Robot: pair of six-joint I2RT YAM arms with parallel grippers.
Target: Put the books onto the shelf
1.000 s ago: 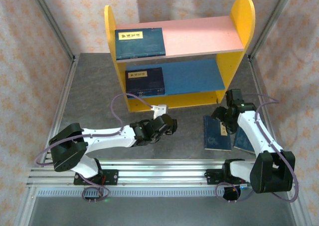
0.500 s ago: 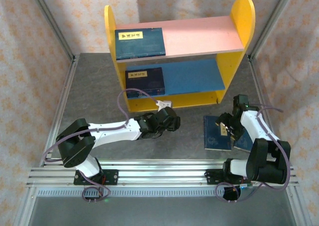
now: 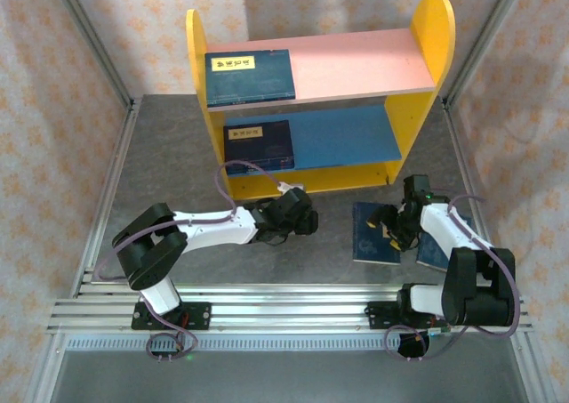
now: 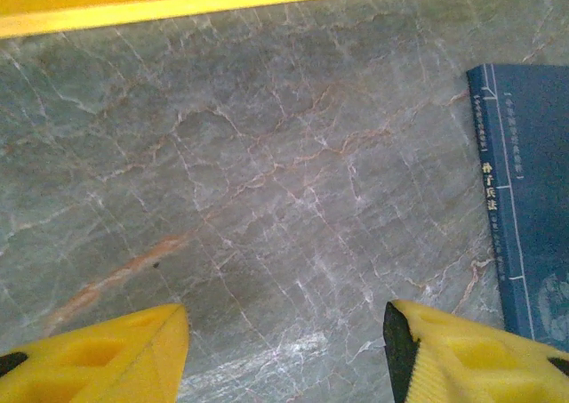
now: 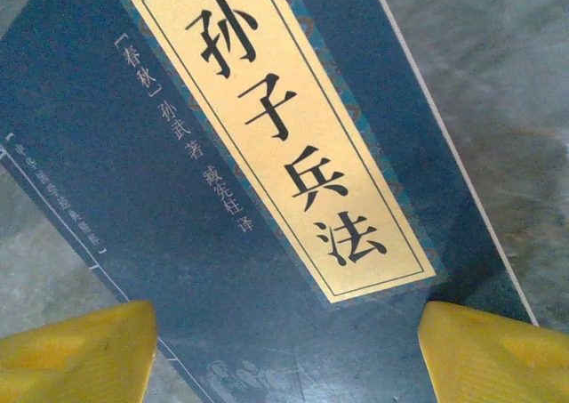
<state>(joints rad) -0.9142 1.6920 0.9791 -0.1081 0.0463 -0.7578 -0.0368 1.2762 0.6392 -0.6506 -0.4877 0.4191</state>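
Thin, stiff and probably slick, the book (image 5: 107, 198) wants pinching at an edge by the right tool (image 5: 286, 327), spread wide above it; the left tool (image 4: 284, 332) gapes empty.

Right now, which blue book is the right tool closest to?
The left book on the table: the right tool hangs directly over its yellow label. Its neighbour lies aside; two more sit on the shelf.
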